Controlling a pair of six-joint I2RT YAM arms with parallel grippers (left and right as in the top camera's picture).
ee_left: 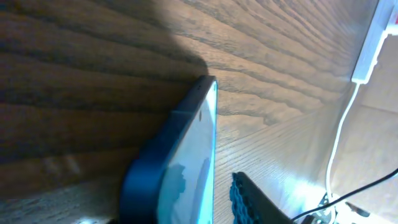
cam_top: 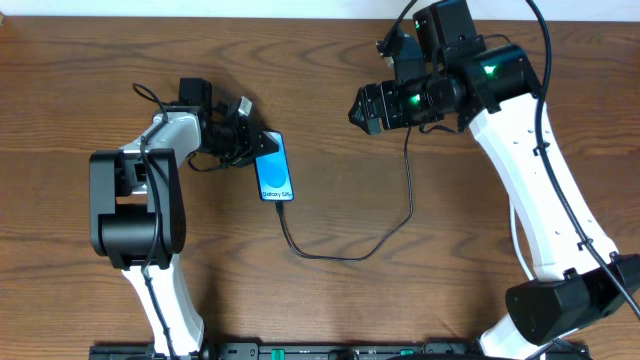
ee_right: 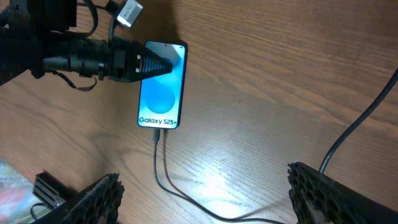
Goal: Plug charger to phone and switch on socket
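The phone [cam_top: 274, 170] lies on the wood table, its screen lit blue and reading "Galaxy S25+" in the right wrist view [ee_right: 163, 87]. The charger's thin black cable [cam_top: 340, 257] loops from the phone's bottom edge toward my right arm, and its plug [ee_right: 157, 134] sits in the phone's port. My left gripper [cam_top: 255, 143] is partly open at the phone's upper left corner [ee_left: 186, 162]; only one finger [ee_left: 252, 199] shows there. My right gripper [cam_top: 362, 108] is wide open and empty above the table [ee_right: 200, 177]. The socket [ee_left: 373, 43] shows as a white strip end with its cord [ee_left: 341, 134]; my right arm hides it overhead.
A small black block [ee_right: 48, 188] and a blurred pale-and-red patch [ee_right: 12, 194] sit at the lower left of the right wrist view. The table's far edge [cam_top: 300, 12] runs along the top. Both arm bases stand at the front edge.
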